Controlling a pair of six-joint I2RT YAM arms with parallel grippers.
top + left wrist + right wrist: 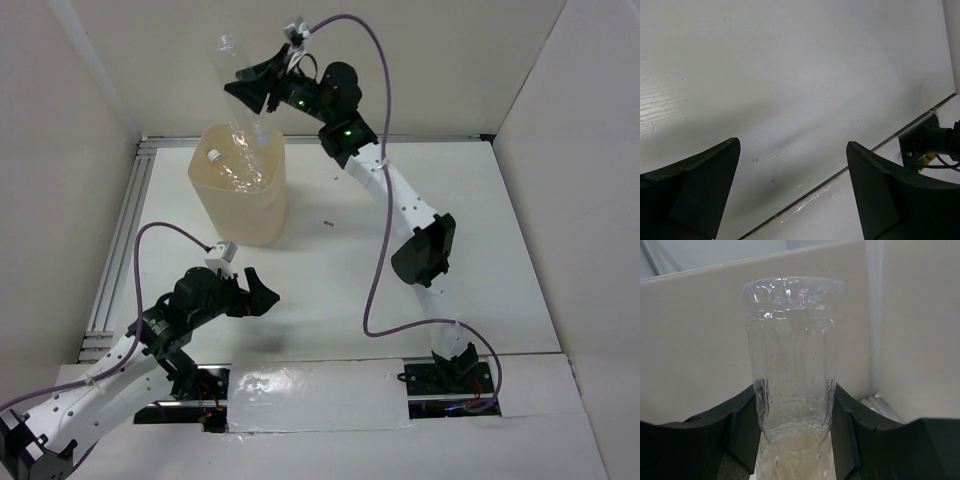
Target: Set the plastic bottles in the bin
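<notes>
My right gripper is shut on a clear plastic bottle and holds it high above the cream bin, bottom end up. In the right wrist view the bottle stands between my two black fingers, with the pale bin below it. Inside the bin lie several clear bottles, one with a white cap. My left gripper is open and empty, low over the bare white table in front of the bin. The left wrist view shows its two fingers, the table and a black mount with cables at the right edge.
White walls close in the table on the left, back and right. A metal rail runs along the left edge. The right arm's base and taped front edge lie near the arm mounts.
</notes>
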